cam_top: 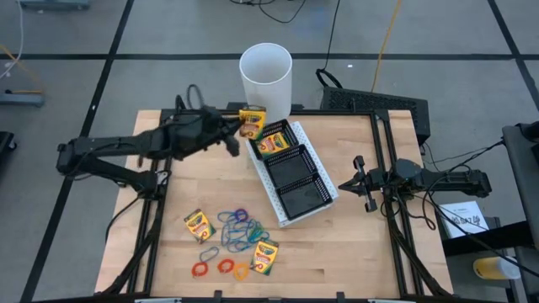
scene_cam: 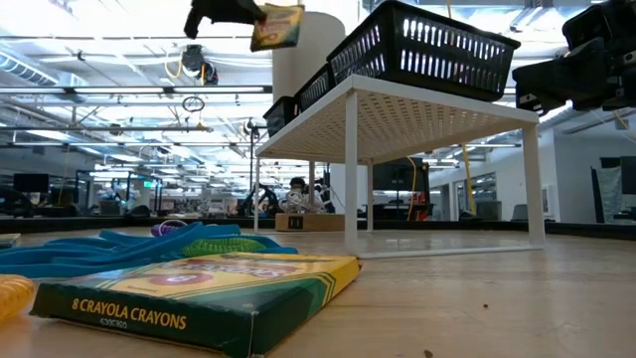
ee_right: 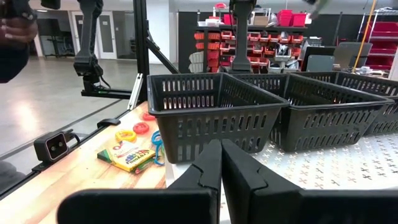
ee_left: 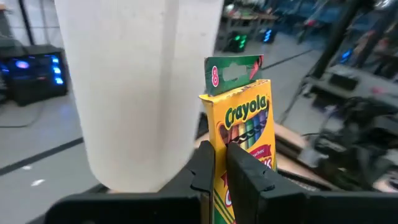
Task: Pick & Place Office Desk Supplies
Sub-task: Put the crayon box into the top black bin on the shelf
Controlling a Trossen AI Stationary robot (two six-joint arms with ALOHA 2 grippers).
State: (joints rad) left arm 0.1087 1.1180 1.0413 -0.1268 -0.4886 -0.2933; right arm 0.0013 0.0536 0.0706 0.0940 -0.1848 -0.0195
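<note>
Four views, taken in turn.

High view, table: pale wood planks (cam_top: 337, 143) on a black frame, grey tiled floor with dark seams around it.
High view, tray: black mesh tray (cam_top: 290, 168), three square compartments in a row, sitting on a white perforated stand (cam_top: 313, 209).
High view, cup: tall white smooth cylinder (cam_top: 266, 80) at the table's far edge, touching or just beside the tray's far end.
High view, left gripper: left gripper (cam_top: 238, 128) clamped on a yellow-and-green cardboard crayon box (cam_top: 252, 122), held in the air between cup and tray's far end.
High view, other boxes: one box in the tray's far compartment (cam_top: 273, 144); two flat on the wood, one (cam_top: 200, 225) left of the bands, one (cam_top: 265, 256) right of them.
High view, bands: thin loops, blue and green in a tangle (cam_top: 238, 231), red and orange ones (cam_top: 221, 268) nearer the front edge.
High view, right gripper: right gripper (cam_top: 360, 183) fingers together, empty, beside the stand's right side.

Low view: near box (scene_cam: 199, 294) lies flat, glossy print reading crayons; blue and green bands (scene_cam: 129, 247) behind it; held box (scene_cam: 278, 27) high up near the cup; stand's white legs on the wood; open hall with ceiling lights behind.

Left wrist view: dark fingers (ee_left: 249, 177) pinch the upright box (ee_left: 239, 124), green flap up, white cup wall (ee_left: 137, 87) just beside.

Right wrist view: closed fingers (ee_right: 239, 171) face the slotted black tray (ee_right: 249, 118); shelving with red bins beyond.
</note>
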